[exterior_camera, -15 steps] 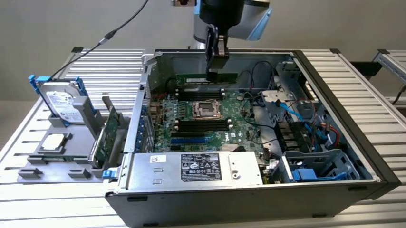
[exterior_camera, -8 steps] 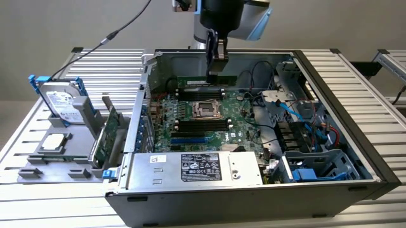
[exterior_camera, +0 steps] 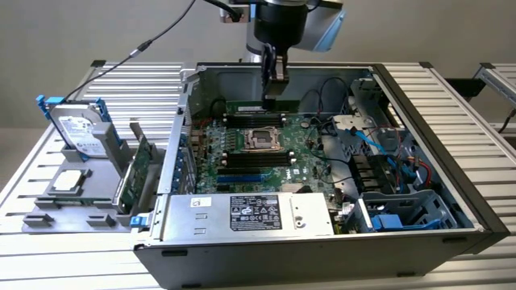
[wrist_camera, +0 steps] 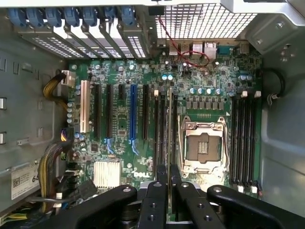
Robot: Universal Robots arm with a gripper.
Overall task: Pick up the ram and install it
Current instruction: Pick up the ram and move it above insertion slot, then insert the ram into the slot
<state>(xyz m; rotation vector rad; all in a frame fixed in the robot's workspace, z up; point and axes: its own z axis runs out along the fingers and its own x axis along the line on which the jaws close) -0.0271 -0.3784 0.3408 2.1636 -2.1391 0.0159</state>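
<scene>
The ram [exterior_camera: 245, 107] is a thin dark-green stick held on edge inside the open computer case [exterior_camera: 419, 121]. My gripper [exterior_camera: 272, 92] is shut on it from above. In the wrist view the ram [wrist_camera: 170, 125] appears edge-on as a narrow strip running out from between the black fingers [wrist_camera: 155, 195]. It lies in line with the black memory slots [wrist_camera: 161, 129] beside the CPU socket [wrist_camera: 202, 145]. It is held well above the slots on the near side of the CPU socket [exterior_camera: 262, 138]. It is not seated in one.
Another bank of memory slots [exterior_camera: 256, 158] lies on the socket's far side. The power supply [exterior_camera: 250, 212], blue cables [exterior_camera: 379, 145] and a drive cage [exterior_camera: 407, 211] crowd the case. At the exterior view's left stand a hard drive [exterior_camera: 81, 130], a green expansion card [exterior_camera: 139, 166] and a processor [exterior_camera: 69, 180].
</scene>
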